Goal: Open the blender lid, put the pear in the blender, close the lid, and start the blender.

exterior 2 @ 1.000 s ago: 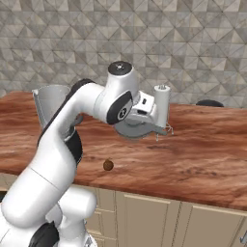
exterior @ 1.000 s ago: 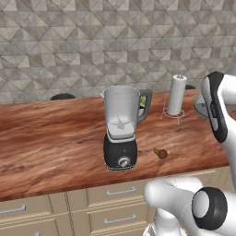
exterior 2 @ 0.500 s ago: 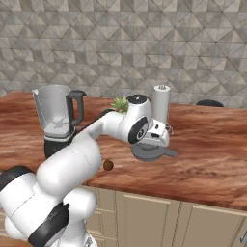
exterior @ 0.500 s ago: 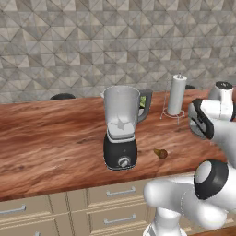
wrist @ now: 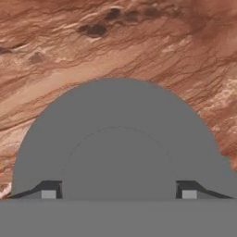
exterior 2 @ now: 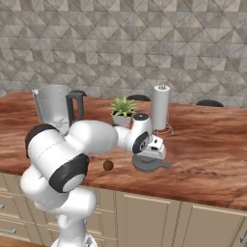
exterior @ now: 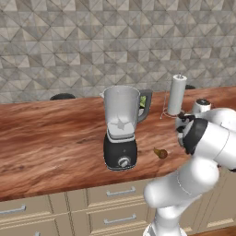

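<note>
Two-finger gripper (wrist: pixel 118 194) low over reddish-brown wooden counter (exterior 2: pixel 207 144), jaws clamped either side of raised centre cap of dark grey round lid (exterior 2: pixel 150 163). Lid flat at counter level, right of small brownish pear (exterior 2: pixel 108 165). Clear grey-tinted blender jar on squat black base (exterior: pixel 120 128) stands open-topped, well left. Pear (exterior: pixel 160 153) lies just beside blender base. White paper-towel roll (exterior: pixel 176 95) behind.

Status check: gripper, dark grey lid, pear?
Gripper shut on dark grey round blender lid, low over wooden counter. Clear blender jar open-topped. Small brown pear beside black base, path unobstructed.
</note>
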Available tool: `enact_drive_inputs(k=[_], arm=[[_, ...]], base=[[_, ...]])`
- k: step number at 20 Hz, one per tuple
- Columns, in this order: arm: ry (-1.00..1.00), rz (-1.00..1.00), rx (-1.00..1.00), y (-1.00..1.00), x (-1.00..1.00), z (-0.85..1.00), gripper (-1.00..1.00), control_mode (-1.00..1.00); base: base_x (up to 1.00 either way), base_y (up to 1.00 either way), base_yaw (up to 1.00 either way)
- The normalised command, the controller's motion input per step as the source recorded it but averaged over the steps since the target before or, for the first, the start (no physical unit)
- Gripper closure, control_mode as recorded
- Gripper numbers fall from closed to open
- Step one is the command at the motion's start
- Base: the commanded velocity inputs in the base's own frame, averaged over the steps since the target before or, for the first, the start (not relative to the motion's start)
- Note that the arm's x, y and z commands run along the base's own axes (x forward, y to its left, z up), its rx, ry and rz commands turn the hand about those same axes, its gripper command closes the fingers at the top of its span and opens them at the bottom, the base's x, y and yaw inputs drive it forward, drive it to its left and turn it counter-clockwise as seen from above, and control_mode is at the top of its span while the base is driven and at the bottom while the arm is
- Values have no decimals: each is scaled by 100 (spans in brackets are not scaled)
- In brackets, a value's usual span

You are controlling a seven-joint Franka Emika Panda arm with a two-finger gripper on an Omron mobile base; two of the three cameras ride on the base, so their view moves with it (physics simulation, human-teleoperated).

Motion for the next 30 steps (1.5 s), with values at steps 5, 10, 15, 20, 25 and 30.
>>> enact_drive_inputs(k=[5, 10, 15, 20, 25, 30], arm=[[0, 1, 11, -10, 21, -60, 100, -100], [0, 0, 2, 0, 7, -22, -100, -100], [0, 0, 0, 2, 0, -4, -100, -100], [0, 0, -6, 12, -5, 37, -100, -100], [-1, 0, -12, 19, -6, 50, -100, -100], [-3, 4, -11, 68, -41, 51, -100, -100]], base=[[0, 0, 0], [0, 0, 0], [0, 0, 0], [0, 0, 0], [0, 0, 0], [0, 0, 0]])
